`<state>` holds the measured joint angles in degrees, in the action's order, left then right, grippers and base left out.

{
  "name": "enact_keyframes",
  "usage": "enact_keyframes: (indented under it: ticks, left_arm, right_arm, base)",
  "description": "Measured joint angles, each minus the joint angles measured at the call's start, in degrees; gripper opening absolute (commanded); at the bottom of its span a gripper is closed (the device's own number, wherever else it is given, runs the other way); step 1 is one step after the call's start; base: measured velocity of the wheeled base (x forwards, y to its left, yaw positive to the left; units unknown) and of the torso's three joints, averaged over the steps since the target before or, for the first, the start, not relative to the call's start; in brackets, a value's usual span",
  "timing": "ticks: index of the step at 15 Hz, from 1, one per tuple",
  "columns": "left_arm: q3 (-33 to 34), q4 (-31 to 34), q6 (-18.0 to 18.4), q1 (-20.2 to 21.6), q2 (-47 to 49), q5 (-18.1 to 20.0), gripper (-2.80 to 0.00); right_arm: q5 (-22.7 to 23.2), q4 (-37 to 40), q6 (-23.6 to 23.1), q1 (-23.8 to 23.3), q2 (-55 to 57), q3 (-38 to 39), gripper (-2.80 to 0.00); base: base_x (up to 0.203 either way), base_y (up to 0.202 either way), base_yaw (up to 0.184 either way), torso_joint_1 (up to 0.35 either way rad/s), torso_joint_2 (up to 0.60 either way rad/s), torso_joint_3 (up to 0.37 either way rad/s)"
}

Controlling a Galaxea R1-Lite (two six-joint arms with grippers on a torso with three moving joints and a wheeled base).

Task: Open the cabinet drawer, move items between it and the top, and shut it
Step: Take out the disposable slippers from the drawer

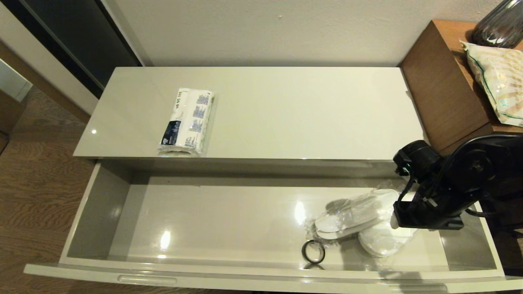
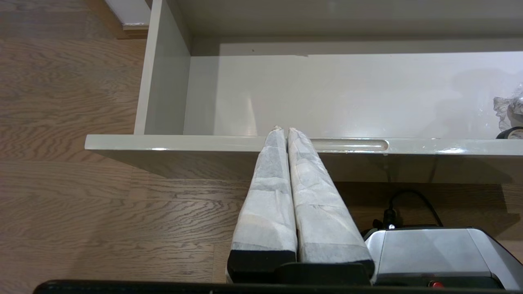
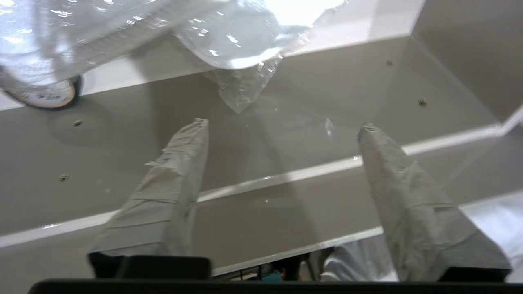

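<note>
**Inspector:** Right gripper (image 3: 282, 126) was found inside the open cabinet drawer (image 1: 98, 204), at its right end, with its fingers spread wide and nothing between them. You had it low over the drawer floor, just beside the slippers (image 1: 359, 218) in their clear wrap; from the head view I could not tell whether it touched the plastic.

**Operator:** And the left side?

**Inspector:** Your left gripper (image 2: 284, 130) sat outside the drawer front, fingers pressed together and empty, tips over the front rim beside the slot handle (image 2: 347, 145). It was out of the head view and appeared idle.

**Operator:** Where did the items stand?

**Inspector:** The tissue pack (image 1: 188, 121) lay on the top (image 1: 306, 110), left of centre, near the front edge. The slippers lay on the drawer floor toward the right, with a small black ring (image 1: 313, 251) just beside them nearer the front.

**Operator:** Your reading of the step?

**Inspector:** The drawer was already open; I judged you were at the pickup of the slippers. Your next move called for bringing the spread fingers over the slippers themselves and closing there; a pinch on loose plastic alone could slip. The ring needed to be left clear.
</note>
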<state>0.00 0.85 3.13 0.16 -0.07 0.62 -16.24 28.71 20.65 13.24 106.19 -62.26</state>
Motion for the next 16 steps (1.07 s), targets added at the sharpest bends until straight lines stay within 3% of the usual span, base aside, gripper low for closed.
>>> enact_keyframes:
  ticks: [3,8,16]
  left_arm:
    - [0.0,0.0,0.0,0.0,0.0,0.0,-2.8]
    - [0.0,0.0,0.0,0.0,0.0,0.0,-2.8]
    - [0.0,0.0,0.0,0.0,0.0,0.0,-2.8]
  right_arm:
    - [-1.4,-3.4,3.4,1.0,-0.7,4.1,0.0]
    - [-5.8,-20.1,4.6,1.6,2.0,11.1,0.0]
    - [-12.0,-42.5,6.8,2.0,15.5,11.0,0.0]
  base:
    - [0.0,0.0,0.0,0.0,0.0,0.0]
    - [0.0,0.0,0.0,0.0,0.0,0.0]
    - [0.0,0.0,0.0,0.0,0.0,0.0]
